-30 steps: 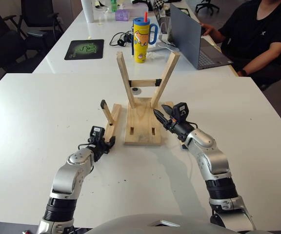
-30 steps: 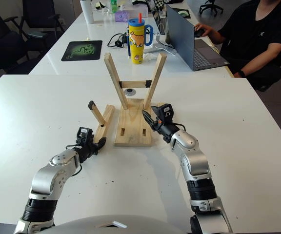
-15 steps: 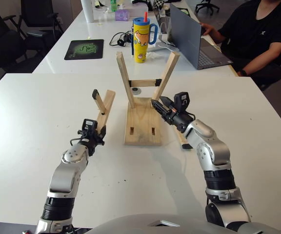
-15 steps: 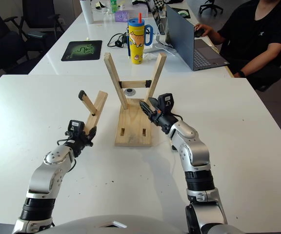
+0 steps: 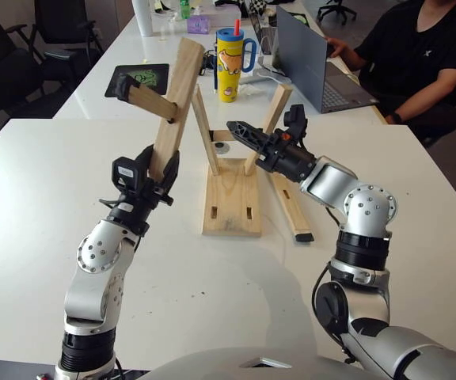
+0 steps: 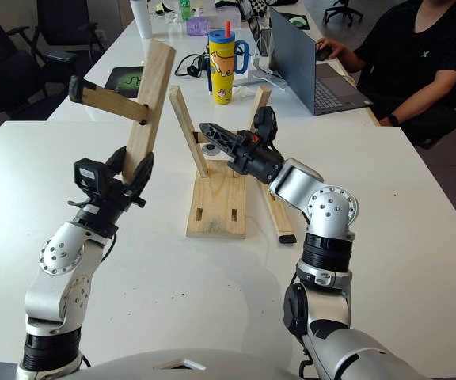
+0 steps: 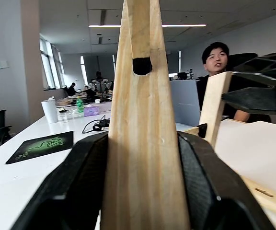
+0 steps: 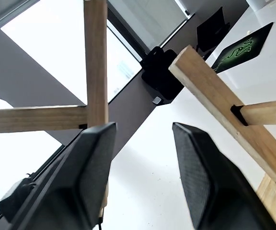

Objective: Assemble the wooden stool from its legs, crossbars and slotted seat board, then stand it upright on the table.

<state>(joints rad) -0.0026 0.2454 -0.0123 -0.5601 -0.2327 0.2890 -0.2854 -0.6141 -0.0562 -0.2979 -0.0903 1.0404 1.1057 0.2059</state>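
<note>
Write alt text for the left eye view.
The left claw holds a leg with a crossbar nearly upright above the table. The open right claw hovers near two joined legs standing on the seat board; another leg lies alongside.

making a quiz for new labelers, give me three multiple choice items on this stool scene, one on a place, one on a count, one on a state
1. Where does the loose leg lie?
A. on the table, right of the board
B. across the board
C. on the laptop

2. How many standing legs are in the board?
A. one
B. two
C. four

3. How is the left end effector?
A. open above the board
B. flat on the table
C. shut on a leg piece, raised off the table

Answers:
1 A, it lies flat beside the board's right edge.
2 B, two rise from the board's far end.
3 C, its fingers clamp the piece on both sides, well above the table.
</note>
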